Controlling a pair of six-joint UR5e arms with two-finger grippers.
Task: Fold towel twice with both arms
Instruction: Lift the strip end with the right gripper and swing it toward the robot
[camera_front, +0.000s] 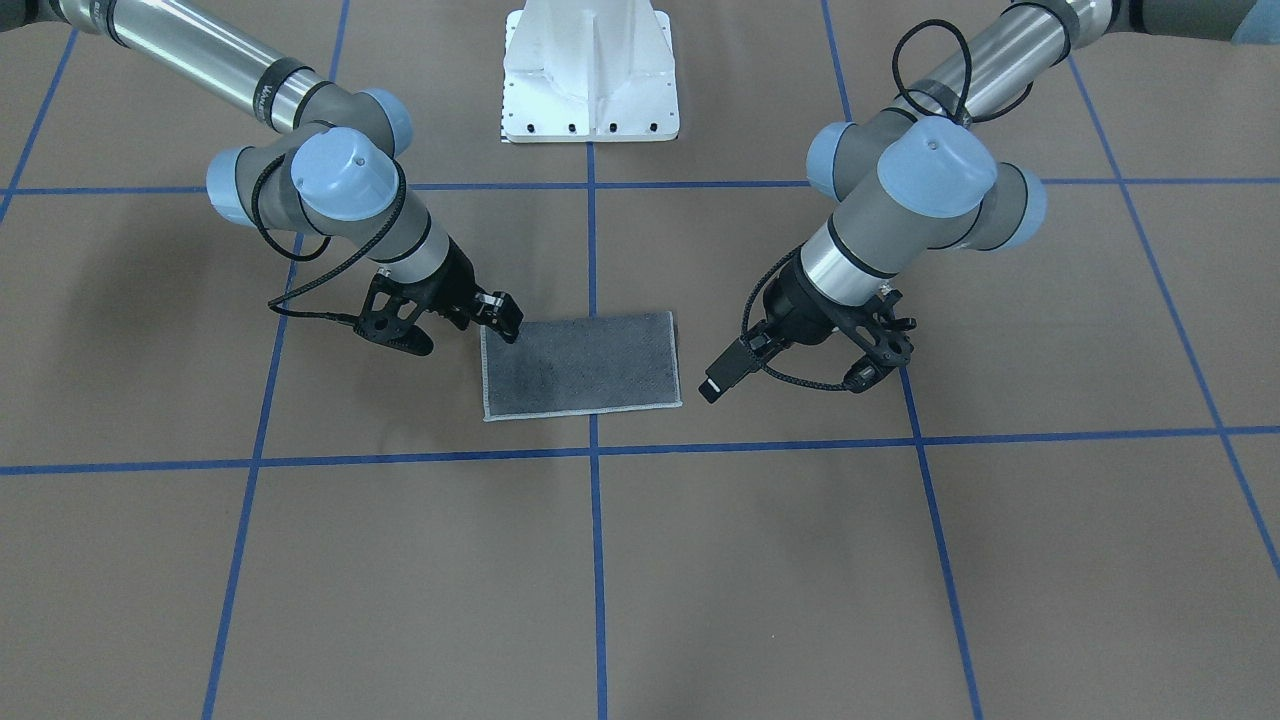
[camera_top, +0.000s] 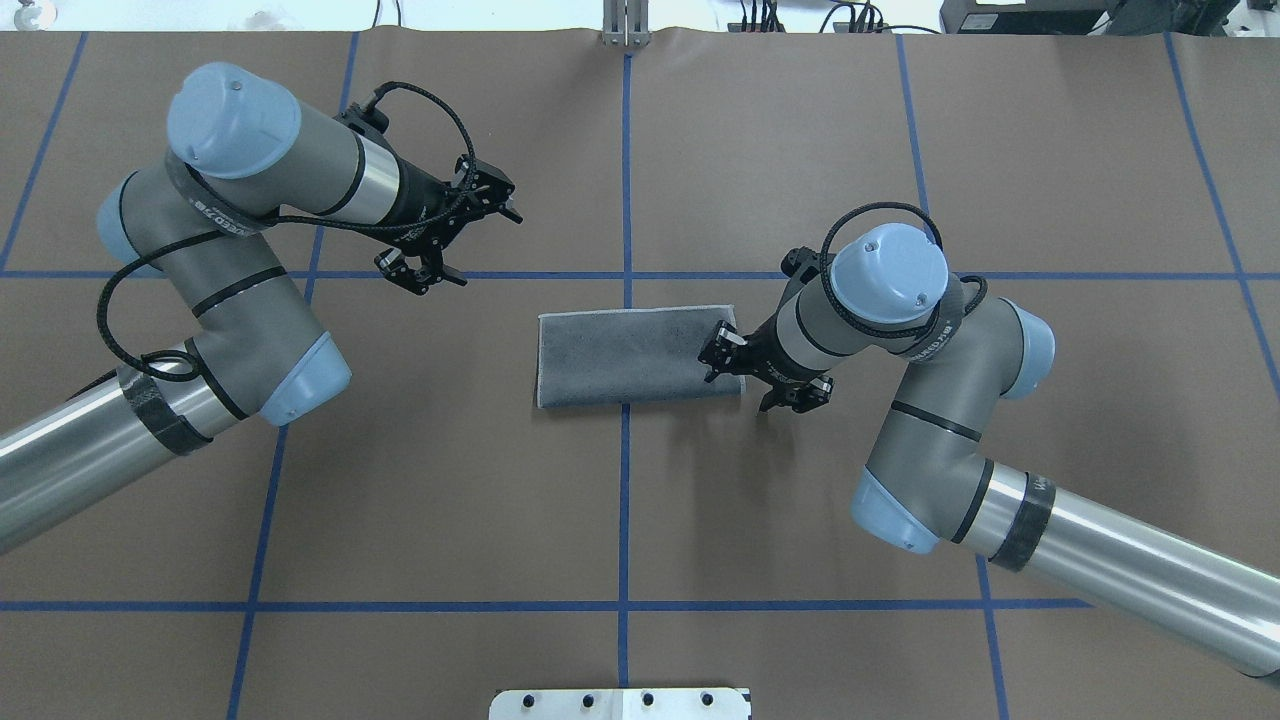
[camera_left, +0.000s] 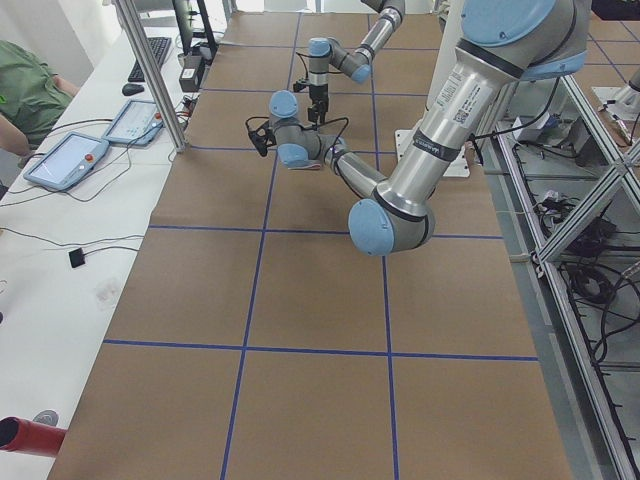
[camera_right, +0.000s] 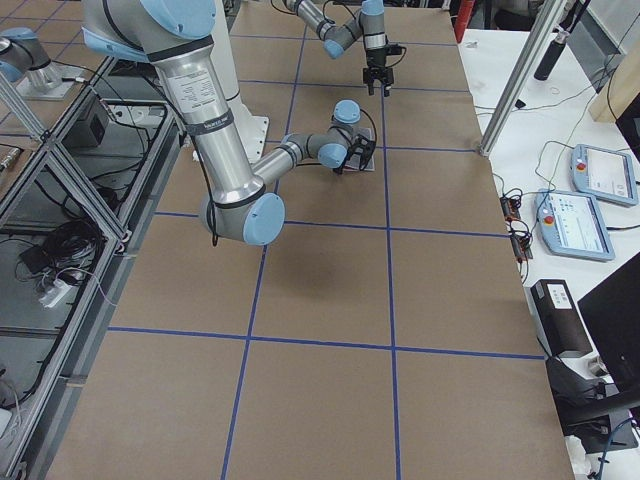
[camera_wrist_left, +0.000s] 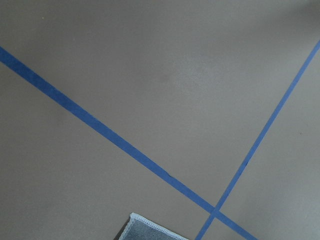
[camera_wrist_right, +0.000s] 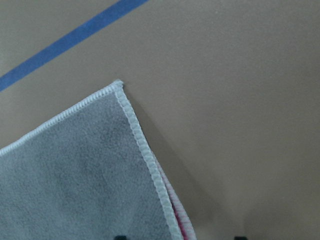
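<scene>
Table: the big brown table has blue tape lines that make squares on it.
Arms: the left arm and the right arm both reach in toward the middle.
Towel: the towel lies flat near the middle of the table, across one blue line. It is a long shape with the grey side up, so it looks folded once. The right wrist view shows a bit of pink peeking out between two layers.
Right gripper: the right gripper is at the towel's short end on the robot's right. Its jaws are wide apart, one on each side of that edge, and it holds nothing yet.
Left gripper: the left gripper is well apart from the towel, over bare table. Its jaws are also wide apart and hold nothing.
Step now: I think it is the start of the second fold.
How to do it well: pinch both layers together, not just the top one. Lift a little, carry that end over to the other short end, and line up the edges. The left gripper can stay out of the way.
Count: one table, two arms, one towel, two grippers.
</scene>
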